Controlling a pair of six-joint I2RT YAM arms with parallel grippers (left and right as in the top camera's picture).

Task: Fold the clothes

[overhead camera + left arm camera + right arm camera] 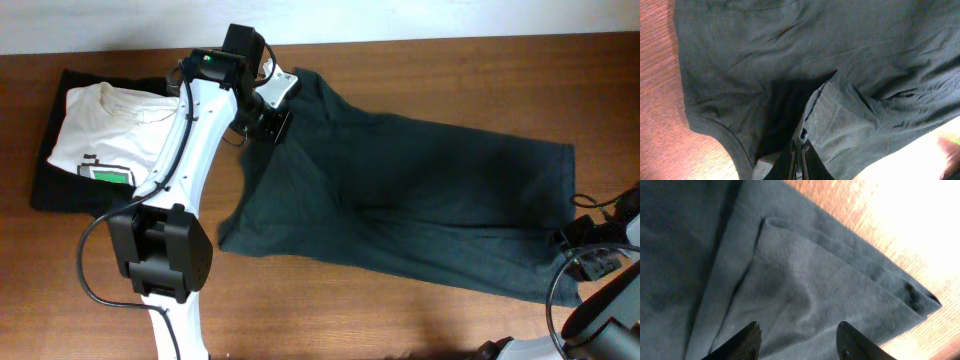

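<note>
Left fingers (787, 167) pressed together, pinching raised fold of dark grey-green T-shirt (420, 190) near far edge of tabletop (340, 310). Right fingers (747, 340) spread, over shirt's folded corner by right edge. Shirt lies rumpled across tabletop's middle and right.
</note>
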